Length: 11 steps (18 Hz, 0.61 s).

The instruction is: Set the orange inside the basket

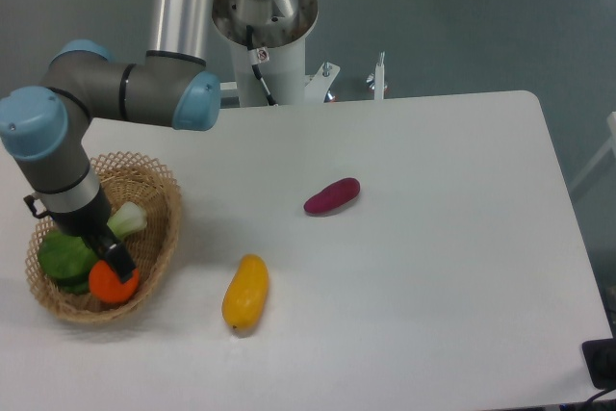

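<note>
The orange is small, round and orange-red. It is inside the wicker basket at the table's left edge, near the basket's front rim. My gripper reaches down toward the basket from above. One black finger is over the orange and the other is apart from it, to the left. The gripper is open above the orange, which is low in the basket beside a green vegetable.
The green vegetable in the basket has a pale green-white stem. A yellow mango-like fruit lies on the table right of the basket. A purple oblong vegetable lies near the table's middle. The robot base stands at the back.
</note>
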Motion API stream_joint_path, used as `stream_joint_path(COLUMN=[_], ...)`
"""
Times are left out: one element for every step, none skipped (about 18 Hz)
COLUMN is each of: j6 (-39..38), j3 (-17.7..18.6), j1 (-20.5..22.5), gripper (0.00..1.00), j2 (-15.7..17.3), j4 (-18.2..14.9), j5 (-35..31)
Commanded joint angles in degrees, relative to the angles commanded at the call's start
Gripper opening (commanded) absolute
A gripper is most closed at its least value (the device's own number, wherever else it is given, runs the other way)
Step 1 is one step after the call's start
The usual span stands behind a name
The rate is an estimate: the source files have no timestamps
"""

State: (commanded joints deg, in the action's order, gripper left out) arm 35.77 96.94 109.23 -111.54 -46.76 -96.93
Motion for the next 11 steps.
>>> stream_joint_path(j6=[0.18, 0.27, 0.53, 1.23, 2.28, 4.11, 6.4, 9.03, 11.75, 13.43, 14.23], j3=[0.44, 0.53, 0.62, 0.53, 0.36, 0.53, 0.44, 0.27, 0.09, 0.01, 0.09], j1=[1.76, 4.3, 6.06, 7.65, 9.58, 13.17, 16.42, 18.45, 20.65, 23.02, 25.22], gripper=[1.0, 1.0, 1.0, 1.0, 1.0, 1.0, 1.0, 1.0, 1.0, 1.0, 1.0], j2=[0.97, 1.41, 1.33, 0.81, -0.16, -0.34, -0.43, -0.6, -0.78, -0.69, -0.69], j4=[0.0, 0.0, 0.0, 0.0, 0.0, 0.09, 0.09, 0.0, -0.09, -0.09, -0.61], j5=[-1.49, -1.94, -1.95, -2.21, -2.21, -2.13, -1.6, -1.34, -0.64, 0.33, 1.55])
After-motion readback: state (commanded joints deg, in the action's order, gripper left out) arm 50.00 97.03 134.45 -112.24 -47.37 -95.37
